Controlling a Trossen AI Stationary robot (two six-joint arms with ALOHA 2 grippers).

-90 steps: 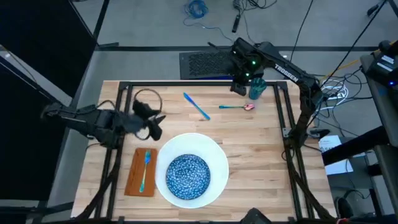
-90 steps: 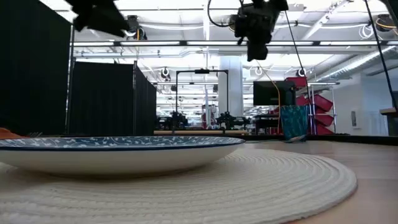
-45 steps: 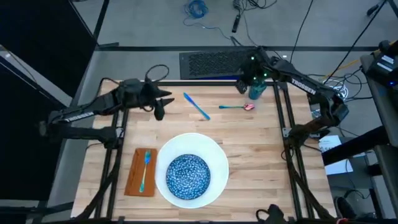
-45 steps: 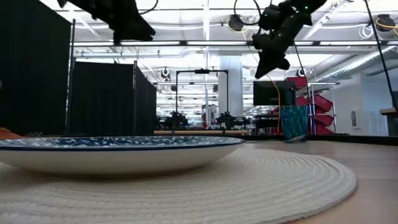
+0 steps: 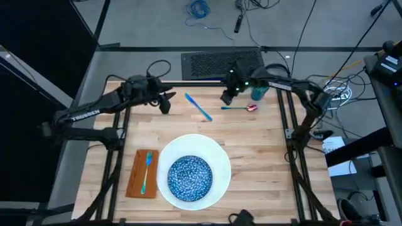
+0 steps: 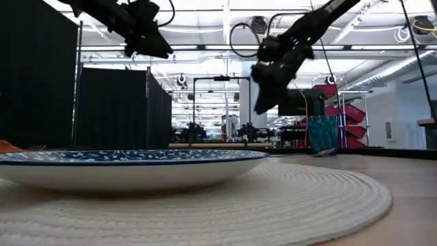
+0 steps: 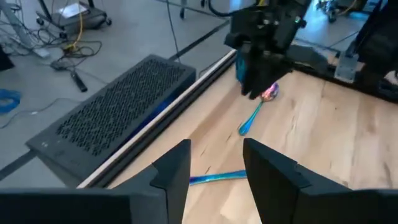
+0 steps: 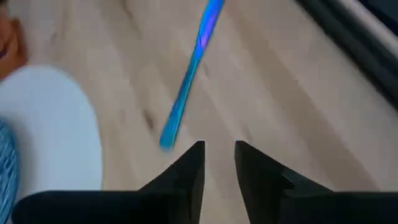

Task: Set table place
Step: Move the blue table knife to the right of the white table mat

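The shiny blue-and-teal metal knife on our wooden worktop could skid away, we judge, if either empty, narrowly parted gripper, left or right, clips it.

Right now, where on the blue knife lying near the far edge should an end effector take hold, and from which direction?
Probably mid-handle. The knife lies flat and diagonal on bare table, so come straight down with the fingers across its narrow width. The right end effector hovers nearest, fingers slightly apart.
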